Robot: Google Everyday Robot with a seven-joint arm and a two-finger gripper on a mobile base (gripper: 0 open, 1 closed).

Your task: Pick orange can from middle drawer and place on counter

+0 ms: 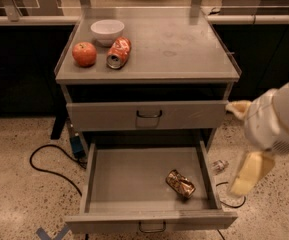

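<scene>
while the orange can (180, 183) lies on its side at the front right of the pulled-out middle drawer (129, 179), the pincer (248, 173) hangs outside the drawer's right wall, clear of the can; apart or together, i can't tell. up on the counter (184, 44): apple (84, 53), red-and-white can (119, 53), white bowl (107, 31).

Orange can (180, 183): dented, brownish-gold, shiny. Lay on its side in tray's right-front part, lower centre-right of frame. Middle drawer (129, 179): grey, shallow, stood pulled open, lower centre. Counter (184, 44): flat grey top, upper centre. Gripper (249, 144): hung at right edge, apart from can.
</scene>
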